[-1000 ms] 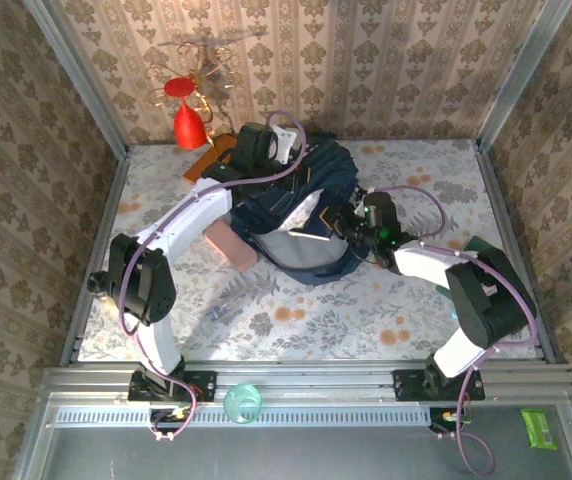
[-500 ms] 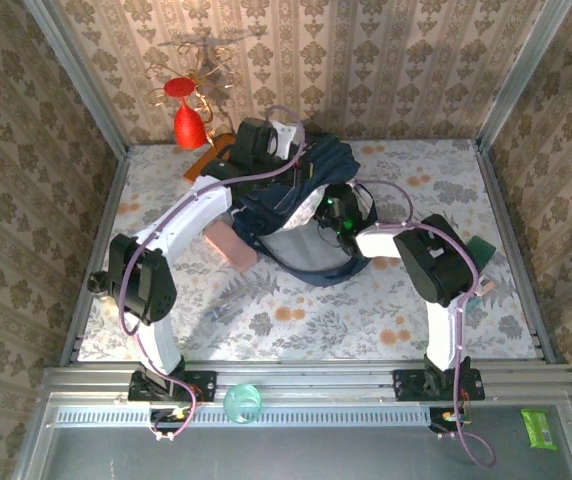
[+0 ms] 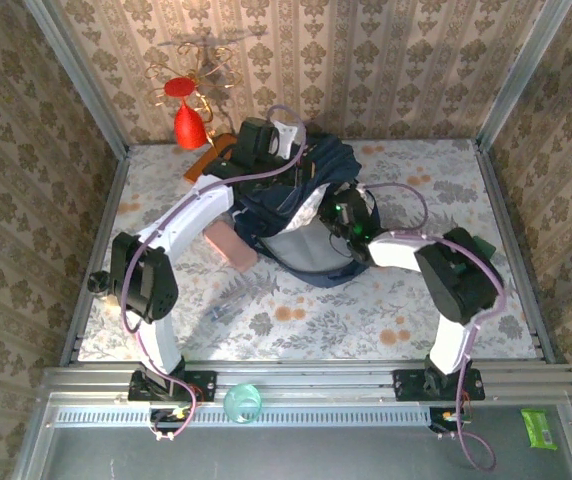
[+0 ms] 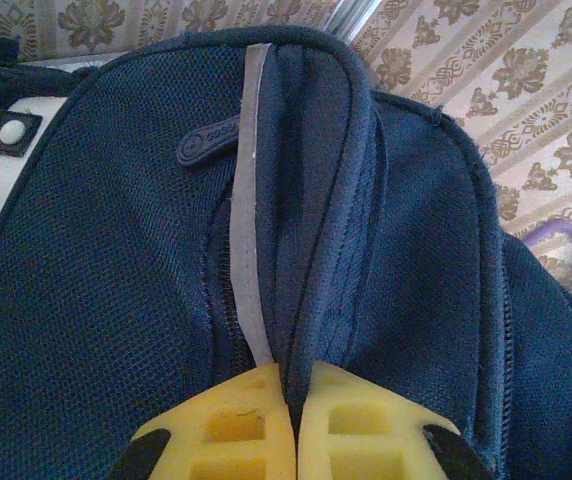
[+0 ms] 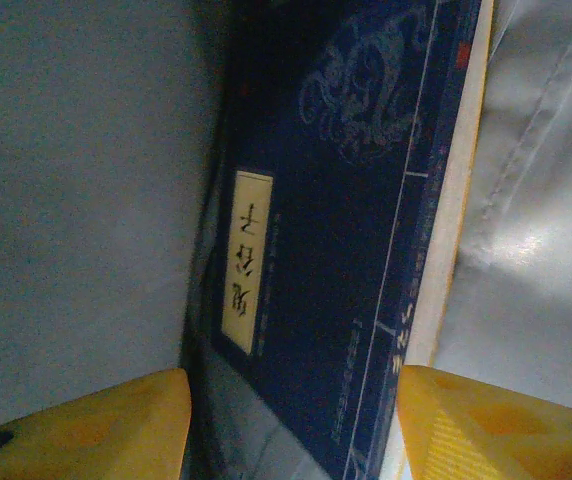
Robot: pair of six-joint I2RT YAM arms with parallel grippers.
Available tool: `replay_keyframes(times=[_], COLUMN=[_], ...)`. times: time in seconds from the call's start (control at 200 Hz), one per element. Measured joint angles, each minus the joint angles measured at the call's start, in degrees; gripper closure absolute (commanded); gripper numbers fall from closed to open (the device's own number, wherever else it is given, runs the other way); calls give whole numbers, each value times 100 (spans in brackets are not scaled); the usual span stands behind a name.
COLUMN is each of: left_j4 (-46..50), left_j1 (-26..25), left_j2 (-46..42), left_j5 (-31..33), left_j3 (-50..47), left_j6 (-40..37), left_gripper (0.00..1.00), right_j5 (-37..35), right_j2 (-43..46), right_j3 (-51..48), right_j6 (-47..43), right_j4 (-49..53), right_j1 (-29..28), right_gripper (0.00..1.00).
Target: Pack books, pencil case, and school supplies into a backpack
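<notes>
Two claws met at the backpack [image 3: 301, 215], which lay near the middle of the far edge of the tabletop [image 3: 416, 310]. The left claw [image 4: 291, 400] was pinched shut on a fold of its navy rim beside the pale stripe [image 4: 251, 200]. The right claw [image 5: 286, 390], the nearer one, had its fingers [image 5: 116, 420] apart inside the bag's mouth. We saw the navy blue book [image 5: 336, 230] lying straight ahead between them, its long axis running away from the claw along the grey lining [image 5: 66, 200].
</notes>
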State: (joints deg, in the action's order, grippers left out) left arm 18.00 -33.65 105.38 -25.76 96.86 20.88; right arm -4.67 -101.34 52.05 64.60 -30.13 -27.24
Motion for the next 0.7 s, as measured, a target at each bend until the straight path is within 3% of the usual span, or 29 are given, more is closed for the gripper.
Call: replay_keyframes(times=[0.245, 0.435, 0.565, 0.705], left_j4=[-133, -472, -647, -776], left_j1=[-2, -129, -284, -481], left_j2=[2, 13, 179, 463], left_j5=[26, 92, 164, 243], left_j3=[-76, -400, -411, -350], left_j6=[96, 219, 297, 396], left_gripper=[100, 100, 100, 100], right_j5=[374, 57, 79, 603], right_j2=[2197, 3836, 3823, 2924], right_j3=[-1067, -1558, -1987, -2212], right_j6=[-1176, -2098, -2269, -2262], right_j4=[1093, 2549, 2863, 2811], right_j1=[96, 310, 841, 1132], right_gripper=[37, 22, 18, 20])
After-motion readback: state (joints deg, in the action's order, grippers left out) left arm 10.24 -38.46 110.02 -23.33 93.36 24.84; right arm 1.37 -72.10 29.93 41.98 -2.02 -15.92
